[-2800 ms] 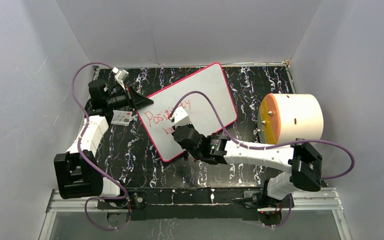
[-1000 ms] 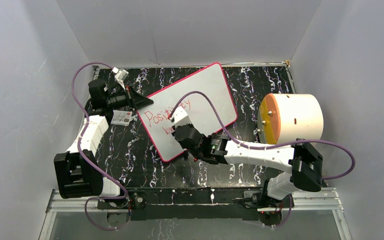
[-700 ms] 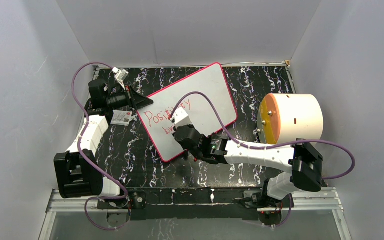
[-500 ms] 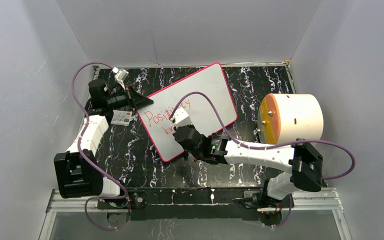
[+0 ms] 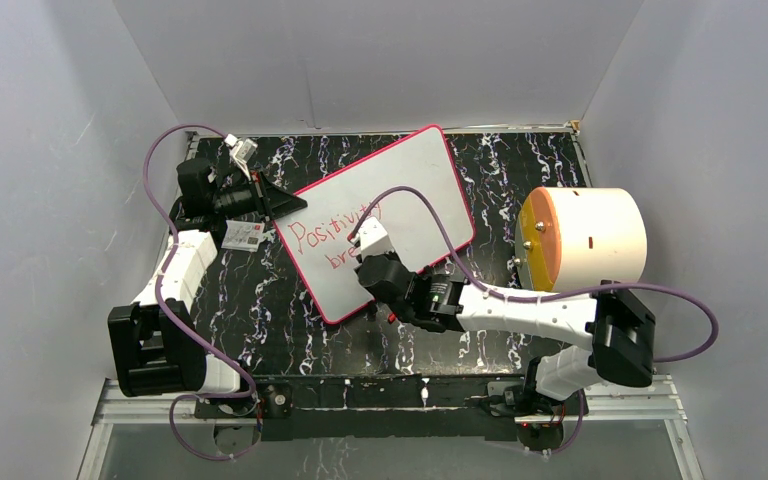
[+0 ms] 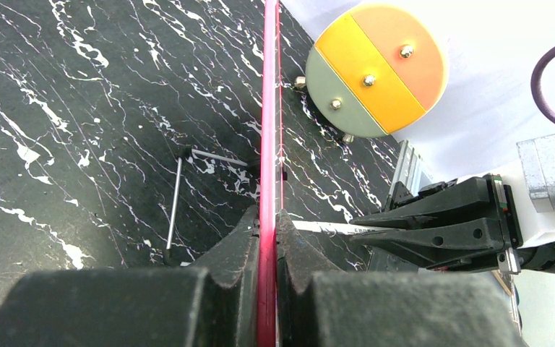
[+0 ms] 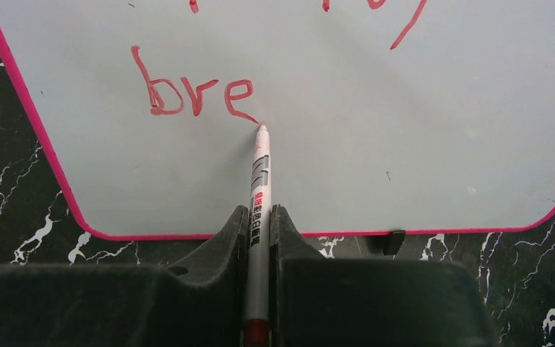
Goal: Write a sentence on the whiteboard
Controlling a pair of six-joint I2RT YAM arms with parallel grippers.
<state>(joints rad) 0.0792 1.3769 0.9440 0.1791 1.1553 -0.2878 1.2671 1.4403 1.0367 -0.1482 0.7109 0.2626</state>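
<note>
The whiteboard, white with a thin pink-red frame, lies slanted on the dark marbled table. My left gripper is shut on its left edge; in the left wrist view the pink frame runs straight up from between the fingers of that gripper. My right gripper is shut on a grey-white marker, whose tip touches the board just after the last letter. The sentence reads "Positivity" on the upper line and "bre" on the lower. In the top view, my right gripper hovers over the lower line.
A big white cylinder with an orange, yellow and grey face lies at the right. A small printed card sits left of the board. A black clip foot juts from the board's near edge. Grey walls close in all round.
My right gripper has slid a little to the right along the lower line, and the letters "bre" now show beside it. The left arm and the board have not moved.
</note>
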